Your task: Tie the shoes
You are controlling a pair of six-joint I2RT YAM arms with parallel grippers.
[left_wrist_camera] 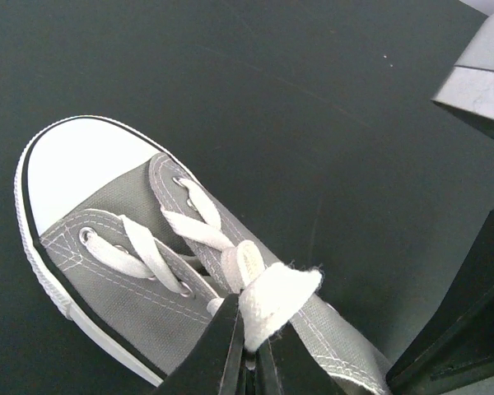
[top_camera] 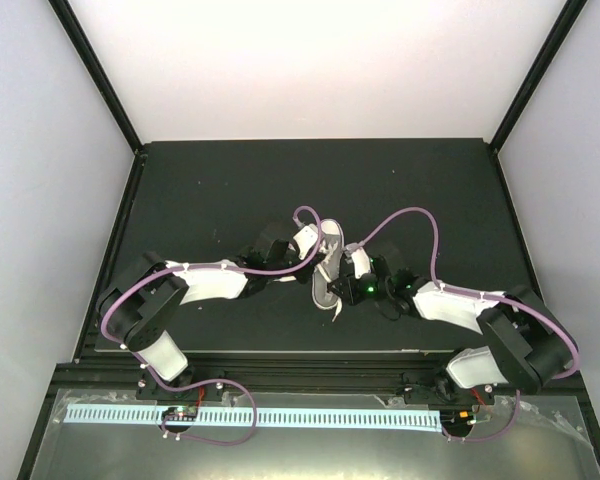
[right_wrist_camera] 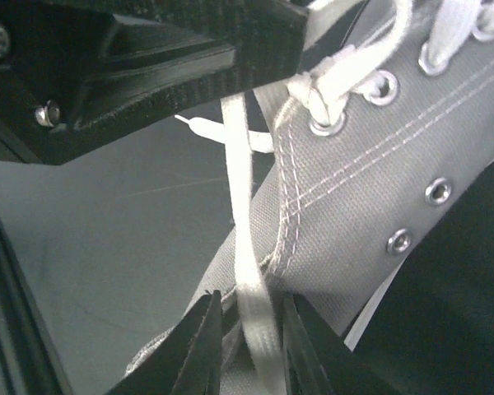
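The shoe [top_camera: 328,275] lies on the middle of the bench [top_camera: 230,190]. The left fingers [left_wrist_camera: 218,354] are at the shoe's 10 o'clock and the right fingers [right_wrist_camera: 202,346] at its 5 o'clock. From the left wrist, the toe [left_wrist_camera: 78,164] is at 10 o'clock. The left fingers, at 6 o'clock, pinch a lace [left_wrist_camera: 272,296] on top of the shoe. From the right wrist, one more lace [right_wrist_camera: 249,271] runs down between the right fingers.
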